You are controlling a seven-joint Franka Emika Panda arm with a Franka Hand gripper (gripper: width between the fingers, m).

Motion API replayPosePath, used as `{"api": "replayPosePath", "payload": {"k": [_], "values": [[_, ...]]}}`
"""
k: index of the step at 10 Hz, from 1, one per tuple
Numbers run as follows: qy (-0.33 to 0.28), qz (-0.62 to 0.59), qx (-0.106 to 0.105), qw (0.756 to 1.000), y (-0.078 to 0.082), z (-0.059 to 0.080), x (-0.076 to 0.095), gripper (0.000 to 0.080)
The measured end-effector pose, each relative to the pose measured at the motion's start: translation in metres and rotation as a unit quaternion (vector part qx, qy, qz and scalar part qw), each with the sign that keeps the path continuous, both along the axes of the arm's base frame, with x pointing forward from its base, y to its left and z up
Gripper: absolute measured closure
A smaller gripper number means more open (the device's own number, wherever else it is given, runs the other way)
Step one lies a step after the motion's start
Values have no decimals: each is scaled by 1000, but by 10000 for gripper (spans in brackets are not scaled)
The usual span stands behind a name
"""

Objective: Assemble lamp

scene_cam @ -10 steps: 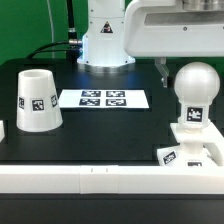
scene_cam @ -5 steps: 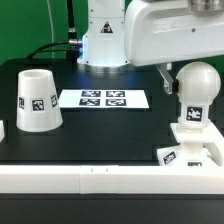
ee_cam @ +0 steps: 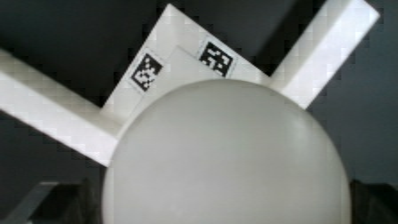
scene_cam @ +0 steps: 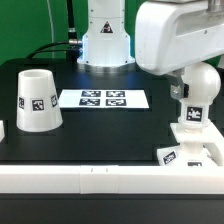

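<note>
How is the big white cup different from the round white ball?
The white tapered cup-shaped shade has a flat top; the white round bulb is a ball on a neck. The shade stands alone on the black table; the bulb stands on the flat square base. The robot arm hangs over the bulb, not the shade. Both are white with black-and-white tags.

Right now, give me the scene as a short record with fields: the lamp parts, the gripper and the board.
shade: stands wide end down, exterior view's left, apart from the other parts
bulb: upright on the base, exterior view's right
base: flat, under the bulb
gripper: close at the bulb's globe; open
marker board: flat between shade and bulb
</note>
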State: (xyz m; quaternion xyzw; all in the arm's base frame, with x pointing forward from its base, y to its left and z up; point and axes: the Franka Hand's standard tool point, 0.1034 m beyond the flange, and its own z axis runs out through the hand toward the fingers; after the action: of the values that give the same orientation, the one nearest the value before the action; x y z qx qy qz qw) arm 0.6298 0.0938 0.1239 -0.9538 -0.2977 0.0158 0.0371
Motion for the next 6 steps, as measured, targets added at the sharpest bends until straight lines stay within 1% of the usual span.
{"api": "replayPosePath", "payload": {"k": [1,3,6], "values": [[-1,27,2,1000,2,0,0,101],[-7,105,-1,994,1,-1,-1,101],[-43,260,-9,965,-5,-3,7,101]]}}
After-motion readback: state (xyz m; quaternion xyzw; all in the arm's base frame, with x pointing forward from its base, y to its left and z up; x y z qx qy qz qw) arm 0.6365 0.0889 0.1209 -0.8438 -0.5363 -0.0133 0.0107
